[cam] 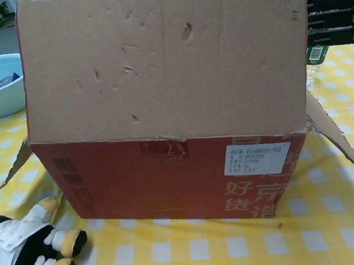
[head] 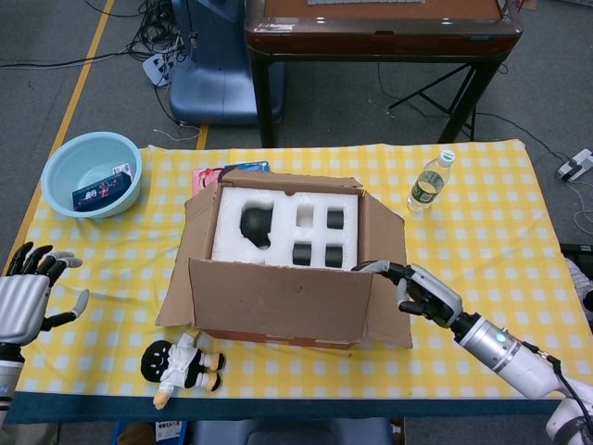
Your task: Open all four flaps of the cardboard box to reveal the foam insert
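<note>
The cardboard box stands mid-table, its red front facing the chest view. The white foam insert with dark cut-outs shows from above. The near flap stands upright and fills the chest view. The left flap and right flap splay outward, and the far flap leans back. My right hand reaches in from the right, its fingertips touching the near flap's upper right corner; its dark fingers show beside that edge. My left hand hovers open at the table's left edge, far from the box.
A stuffed doll lies by the box's front left corner. A light blue bowl holding a packet sits at the far left, a water bottle at the far right. A dark wooden table stands behind.
</note>
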Controlling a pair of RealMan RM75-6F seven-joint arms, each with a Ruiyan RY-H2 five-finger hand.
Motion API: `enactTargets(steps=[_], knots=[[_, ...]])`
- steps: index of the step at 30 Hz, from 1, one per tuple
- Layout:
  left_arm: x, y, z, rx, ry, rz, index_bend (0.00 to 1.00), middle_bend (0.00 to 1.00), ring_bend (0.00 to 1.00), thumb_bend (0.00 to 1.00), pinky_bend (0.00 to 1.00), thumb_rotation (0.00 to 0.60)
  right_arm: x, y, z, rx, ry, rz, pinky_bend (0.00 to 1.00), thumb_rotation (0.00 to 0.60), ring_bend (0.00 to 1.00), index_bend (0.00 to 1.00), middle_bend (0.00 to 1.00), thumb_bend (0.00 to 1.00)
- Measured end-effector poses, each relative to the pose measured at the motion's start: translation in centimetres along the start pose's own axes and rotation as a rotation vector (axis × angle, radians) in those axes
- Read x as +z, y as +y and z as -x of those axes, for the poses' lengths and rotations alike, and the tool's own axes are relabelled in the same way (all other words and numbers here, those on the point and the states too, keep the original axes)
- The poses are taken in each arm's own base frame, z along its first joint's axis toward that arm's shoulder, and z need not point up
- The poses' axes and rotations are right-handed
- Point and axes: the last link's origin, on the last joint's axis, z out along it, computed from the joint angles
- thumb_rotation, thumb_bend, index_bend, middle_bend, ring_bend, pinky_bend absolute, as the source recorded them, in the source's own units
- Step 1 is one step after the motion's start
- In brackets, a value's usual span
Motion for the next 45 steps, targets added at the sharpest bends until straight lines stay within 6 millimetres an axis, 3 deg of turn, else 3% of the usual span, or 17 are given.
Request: enactTargets(steps=[8,23,45], knots=[[-0.2,0.1,-0.2,0.002,0.006,0.001,0.37,0.25,0.12,0.40,0.00,0.351,-0.7,1.0,0.4,0.074,-0.154,0.006,0.05,0.600,0.08,0.31,0.22,1.00],[-0.6,0.4,-0.7,0.006,0.019,0.007,0.37,0.25,0.12,0.40,0.00,0.353,-1.3,0.9,1.9,0.035,-0.304,0.046,0.10,0.600,0.09,0.31,0.23,1.00],[-1.1,0.9,-1.1,0.008,0.030,0.017,0.37,0.25,0.12,0.40,0.00,0.354,-3.8,0.0,2.6,-0.052,-0.343,0.072,0.10,0.600,0.09,0.31,0.23,1.00]])
